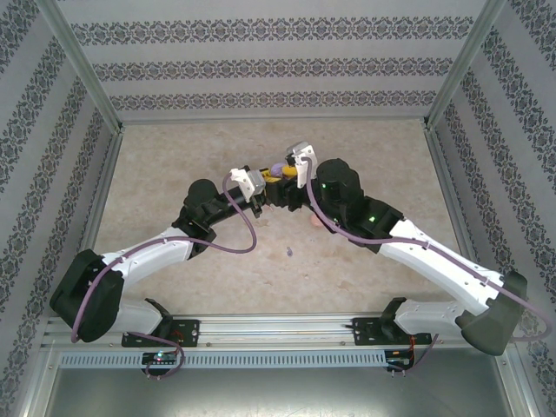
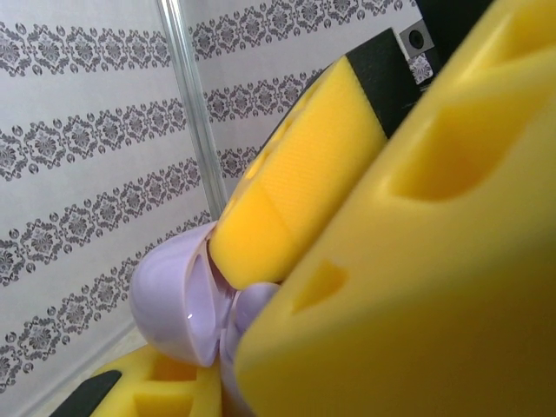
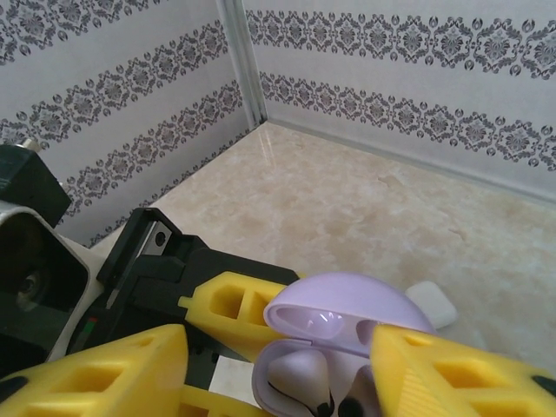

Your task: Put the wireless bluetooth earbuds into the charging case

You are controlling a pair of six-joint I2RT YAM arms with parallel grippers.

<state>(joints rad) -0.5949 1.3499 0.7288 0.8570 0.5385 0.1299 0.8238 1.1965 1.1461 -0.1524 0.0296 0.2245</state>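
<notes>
An open purple charging case (image 3: 347,304) is held off the table between both grippers, lid up (image 1: 276,168). My left gripper (image 2: 234,373) is shut on its base, the lid (image 2: 169,300) showing beside its fingers. One purple earbud (image 3: 304,378) sits in the left well; a second dark tip shows beside it. My right gripper (image 3: 278,387) stands open just before the case, its right finger (image 3: 460,373) overlapping the case's right side. In the left wrist view that finger (image 2: 295,182) reaches in between lid and base. Another purple earbud (image 1: 287,252) lies on the table.
A white case (image 3: 432,302) rests on the beige table (image 3: 347,191) behind the purple one. A small pink object (image 1: 311,221) lies by the right arm. Patterned walls and metal posts (image 1: 82,65) enclose the table. Both arms (image 1: 174,248) meet near the table's middle.
</notes>
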